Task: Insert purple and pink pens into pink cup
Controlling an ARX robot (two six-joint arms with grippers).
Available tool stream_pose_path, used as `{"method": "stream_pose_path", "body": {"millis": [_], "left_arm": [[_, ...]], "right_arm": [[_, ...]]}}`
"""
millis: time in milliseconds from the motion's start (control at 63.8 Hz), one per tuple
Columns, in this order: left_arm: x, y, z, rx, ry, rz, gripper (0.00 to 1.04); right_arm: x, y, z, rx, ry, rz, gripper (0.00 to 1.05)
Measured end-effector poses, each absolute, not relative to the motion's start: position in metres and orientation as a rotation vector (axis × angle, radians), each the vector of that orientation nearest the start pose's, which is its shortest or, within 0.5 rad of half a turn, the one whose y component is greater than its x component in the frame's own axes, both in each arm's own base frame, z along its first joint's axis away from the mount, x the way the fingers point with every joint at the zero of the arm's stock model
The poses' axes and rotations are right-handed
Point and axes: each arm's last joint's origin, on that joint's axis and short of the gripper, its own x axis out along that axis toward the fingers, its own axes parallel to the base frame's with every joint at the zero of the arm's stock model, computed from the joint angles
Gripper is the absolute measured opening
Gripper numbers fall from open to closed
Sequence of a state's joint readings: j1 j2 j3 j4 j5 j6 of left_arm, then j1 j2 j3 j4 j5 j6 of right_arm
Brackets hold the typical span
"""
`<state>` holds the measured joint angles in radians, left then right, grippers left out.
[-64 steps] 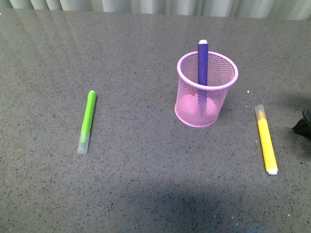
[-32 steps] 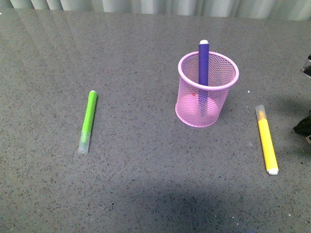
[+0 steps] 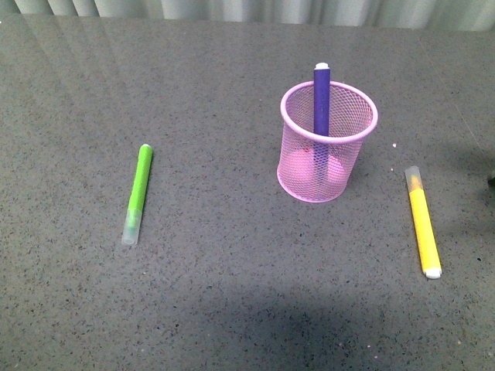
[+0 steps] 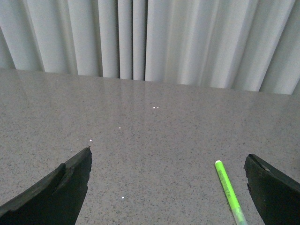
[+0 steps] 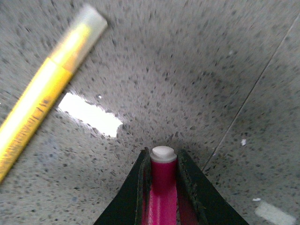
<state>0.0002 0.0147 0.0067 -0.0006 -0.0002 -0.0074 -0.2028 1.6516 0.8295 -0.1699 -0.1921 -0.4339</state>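
Dark print runs along the yellow marker in the right wrist view, too blurred for us to read. We see the pink cup upright on the grey desk, with the purple pen standing in it, white end up, leaning on the far rim. The pink pen is outside the cup, clamped in the right gripper, its white end poking out over the desk near the yellow marker. The left gripper hangs with its jaws wide apart, and a green marker on the desk shows between them.
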Motion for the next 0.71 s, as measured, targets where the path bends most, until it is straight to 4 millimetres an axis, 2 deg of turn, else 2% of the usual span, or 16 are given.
{"method": "stream_pose_path", "body": {"millis": [31,94,141,188,266,329,439,595,705], "left_arm": [[0.098,0.0,0.165,-0.007,0.009,0.0,0.97],[0.098,0.0,0.165,-0.007,0.009,0.0,0.97],[0.098,0.0,0.165,-0.007,0.009,0.001,0.97],[0.098,0.0,0.165,-0.007,0.009,0.001,0.97],[0.098,0.0,0.165,-0.007,0.009,0.001,0.97],[0.098,0.0,0.165,-0.008,0.009,0.001,0.97],[0.098,0.0,0.165,-0.007,0.009,0.001,0.97],[0.098,0.0,0.165,-0.007,0.009,0.001,0.97],[0.098,0.0,0.165,-0.007,0.009,0.001,0.97]], "right_arm": [[0.302,-0.056,0.158,-0.197,0.912,0.198,0.09],[0.311,-0.055,0.198,-0.158,0.759,0.179,0.09],[0.313,-0.054,0.219,-0.131,0.678,0.168,0.09],[0.313,-0.049,0.251,-0.093,0.55,0.162,0.09],[0.309,-0.037,0.283,-0.021,0.417,0.166,0.08],[0.307,-0.023,0.298,0.05,0.339,0.185,0.08],[0.311,0.007,0.306,0.25,0.261,0.221,0.08],[0.318,0.045,0.299,0.499,0.22,0.275,0.08],[0.325,0.065,0.289,0.61,0.215,0.315,0.08]]}}
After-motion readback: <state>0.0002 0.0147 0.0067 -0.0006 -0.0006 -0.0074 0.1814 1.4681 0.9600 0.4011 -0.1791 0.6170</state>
